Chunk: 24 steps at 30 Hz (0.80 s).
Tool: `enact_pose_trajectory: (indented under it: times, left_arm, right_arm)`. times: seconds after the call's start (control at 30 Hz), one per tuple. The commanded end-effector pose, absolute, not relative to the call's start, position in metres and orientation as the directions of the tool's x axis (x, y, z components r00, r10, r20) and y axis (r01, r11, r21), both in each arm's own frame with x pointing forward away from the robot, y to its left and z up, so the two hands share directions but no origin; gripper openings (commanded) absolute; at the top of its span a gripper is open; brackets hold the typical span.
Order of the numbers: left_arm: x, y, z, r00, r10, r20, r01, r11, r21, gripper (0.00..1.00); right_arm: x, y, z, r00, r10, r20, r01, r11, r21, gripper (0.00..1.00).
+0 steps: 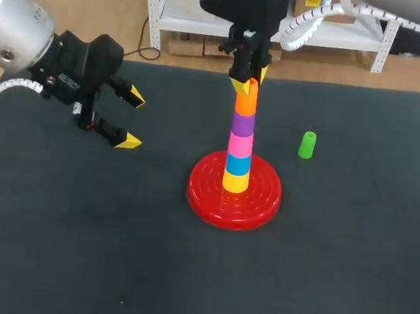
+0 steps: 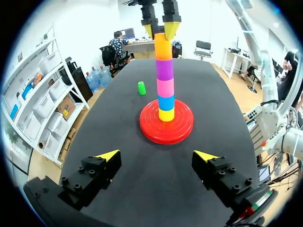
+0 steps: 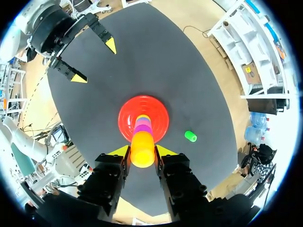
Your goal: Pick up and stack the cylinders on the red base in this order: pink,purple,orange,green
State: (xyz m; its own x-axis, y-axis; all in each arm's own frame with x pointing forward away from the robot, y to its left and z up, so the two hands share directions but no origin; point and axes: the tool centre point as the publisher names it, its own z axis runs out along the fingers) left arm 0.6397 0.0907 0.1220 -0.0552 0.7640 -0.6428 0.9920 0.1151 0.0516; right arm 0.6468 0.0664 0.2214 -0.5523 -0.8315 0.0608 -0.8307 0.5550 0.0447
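A stack stands on the red base [image 1: 204, 194]: yellow, blue, pink [image 1: 240, 143], purple [image 1: 243, 123], with the orange cylinder [image 1: 247, 100] on top. My right gripper [image 1: 248, 76] comes straight down over the stack, letting go of the orange cylinder [image 3: 142, 147], one yellow tip on each side of its upper end. The green cylinder [image 1: 307, 145] stands upright on the mat, to the right of the base and apart from it. At the left of the table my left gripper [image 1: 132, 121] hovers open and empty, pointing at the stack [image 2: 164, 69].
The table is covered by a dark mat [image 1: 106, 251]. Besides the base, the stack and the green cylinder [image 2: 141, 88], nothing lies on it. The mat's far edge runs well behind the stack.
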Motion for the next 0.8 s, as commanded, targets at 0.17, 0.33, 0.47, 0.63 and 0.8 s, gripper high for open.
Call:
enact_pose_trajectory:
  times: [0.17, 0.33, 0.47, 0.63, 0.8]
  left_arm:
    - [0.639, 0.091, 0.122, -0.054, 0.764, -0.643, 0.992, 0.115, 0.054, 1.00]
    - [0.639, 0.091, 0.122, -0.054, 0.764, -0.643, 0.992, 0.115, 0.054, 1.00]
    - [0.639, 0.091, 0.122, -0.054, 0.764, -0.643, 0.992, 0.115, 0.054, 1.00]
    - [0.639, 0.091, 0.122, -0.054, 0.764, -0.643, 0.992, 0.115, 0.054, 1.00]
    - [0.639, 0.091, 0.122, -0.054, 0.764, -0.643, 0.992, 0.115, 0.054, 1.00]
  right_arm:
    - [0.656, 0.040, 0.256, -0.628, -0.777, -0.044, -0.778, 0.628, 0.020, 1.00]
    - [0.686, 0.001, 0.263, -0.736, -0.670, -0.095, -0.673, 0.739, 0.001, 1.00]
    - [0.713, -0.031, 0.236, -0.810, -0.577, -0.104, -0.582, 0.813, 0.023, 1.00]
    - [0.736, -0.061, 0.179, -0.869, -0.491, -0.055, -0.494, 0.869, 0.034, 1.00]
    - [0.749, -0.079, 0.113, -0.894, -0.444, 0.055, -0.444, 0.896, 0.024, 1.00]
